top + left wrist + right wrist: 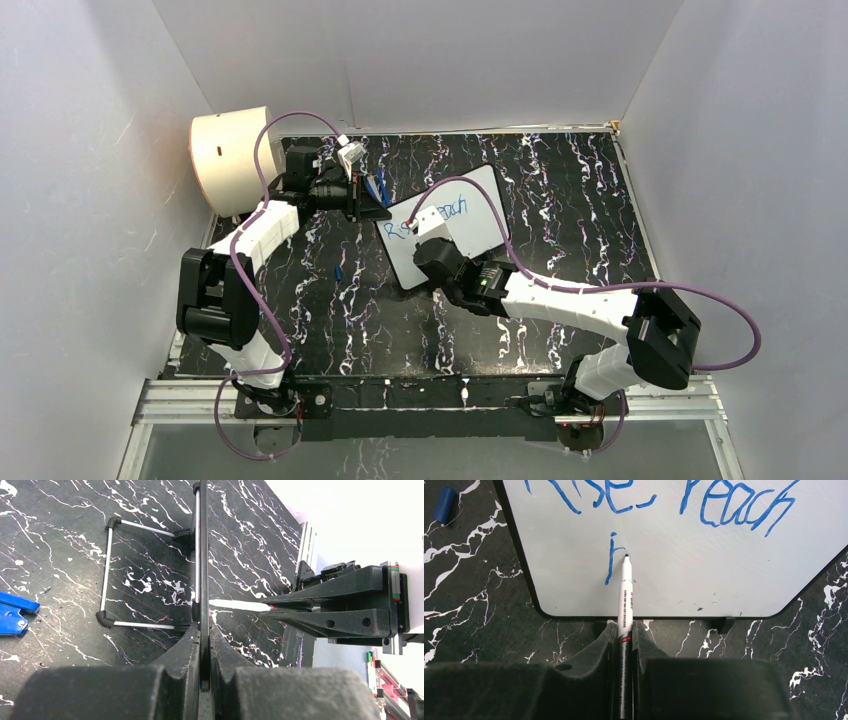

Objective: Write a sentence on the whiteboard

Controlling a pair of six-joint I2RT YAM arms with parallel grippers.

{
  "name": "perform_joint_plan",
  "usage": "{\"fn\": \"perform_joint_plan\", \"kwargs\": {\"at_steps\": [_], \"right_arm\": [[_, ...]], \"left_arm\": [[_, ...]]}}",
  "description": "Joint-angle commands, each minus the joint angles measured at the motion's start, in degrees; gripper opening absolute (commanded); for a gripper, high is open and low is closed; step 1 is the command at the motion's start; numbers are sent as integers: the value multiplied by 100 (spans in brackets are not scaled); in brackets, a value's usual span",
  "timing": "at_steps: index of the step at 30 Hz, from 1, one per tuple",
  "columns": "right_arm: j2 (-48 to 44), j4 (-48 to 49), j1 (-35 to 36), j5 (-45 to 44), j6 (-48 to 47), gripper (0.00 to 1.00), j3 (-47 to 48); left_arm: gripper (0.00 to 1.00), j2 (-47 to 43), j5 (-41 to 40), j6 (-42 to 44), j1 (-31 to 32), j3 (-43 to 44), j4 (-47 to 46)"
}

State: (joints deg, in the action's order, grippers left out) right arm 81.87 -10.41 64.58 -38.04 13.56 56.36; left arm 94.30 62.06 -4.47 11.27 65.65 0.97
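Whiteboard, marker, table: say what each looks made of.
Whiteboard: smooth white face with a soft sheen, probably coated board; thin black rim looks plastic. Marker: smooth white plastic barrel with small print. Table: black with white veins, marble look, possibly printed sheet rather than stone.

Drum (pixel 235 160) and left arm (pixel 262 232) stand left of the whiteboard (pixel 480 235).

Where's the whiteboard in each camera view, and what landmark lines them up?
Top external: the whiteboard sits mid-table, just beyond the right gripper.
Left wrist: edge-on, a thin dark vertical line, clamped by the left gripper.
Right wrist: fills the upper half, blue lettering on it.
Shared landmark: the marker pen, tip at the board, in both wrist views.
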Motion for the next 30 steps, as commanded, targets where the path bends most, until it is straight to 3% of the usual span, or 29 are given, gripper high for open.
{"fn": "perform_joint_plan", "kwargs": {"at_steps": [1, 17, 30], "right_arm": [[17, -127, -12, -46, 158, 0, 2], [70, -447, -8, 170, 371, 0, -48], [-342, 179, -15, 49, -108, 0, -66]], "left_arm": [[0, -88, 69, 114, 132, 83, 270], [0, -96, 60, 117, 136, 82, 272], [0, -104, 49, 122, 138, 86, 272]]}}
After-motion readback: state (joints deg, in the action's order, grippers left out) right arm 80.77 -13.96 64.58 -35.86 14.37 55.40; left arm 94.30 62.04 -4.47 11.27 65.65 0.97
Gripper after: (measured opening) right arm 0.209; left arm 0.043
